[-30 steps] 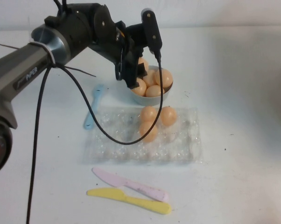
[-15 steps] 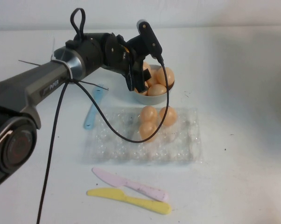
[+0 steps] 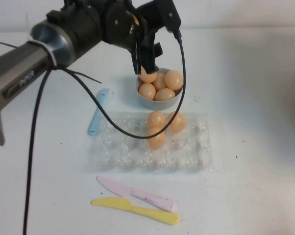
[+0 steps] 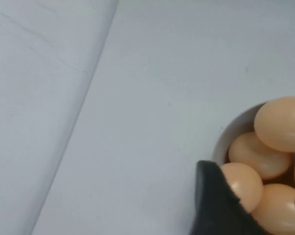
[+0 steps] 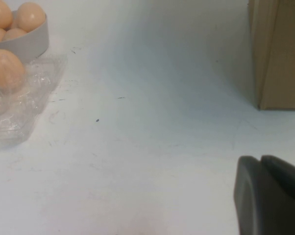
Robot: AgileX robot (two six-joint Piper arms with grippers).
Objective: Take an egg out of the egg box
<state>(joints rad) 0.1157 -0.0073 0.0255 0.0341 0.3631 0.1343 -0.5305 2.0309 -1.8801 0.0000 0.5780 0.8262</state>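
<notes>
The table (image 3: 255, 161) carries the egg box (image 3: 113, 152), taken here as the landmark. The left arm (image 3: 49, 44) reaches in from beyond the box's far-left corner, and its left gripper (image 3: 146, 66) hangs over the grey bowl (image 3: 155, 103) just behind the box's far edge; that gripper is partly open and holding nothing. The right gripper (image 5: 270, 196) sits well off to the box's right, low over bare table, fingers together on nothing. Three eggs occupy cups near the box's far middle; the egg (image 3: 156, 119) nearest the bowl is the likeliest candidate. Judged light, rigid-shelled, glossy and slippery, and breakable under hard squeeze; best taken across its widest girth from above, with modest force. The box, thin crinkly plastic, may lift with it. The high view alone shows the three utensils beside the egg box; the right wrist view best shows a cardboard box (image 5: 277, 54) farther right; the left wrist view shows only bowl contents.
</notes>
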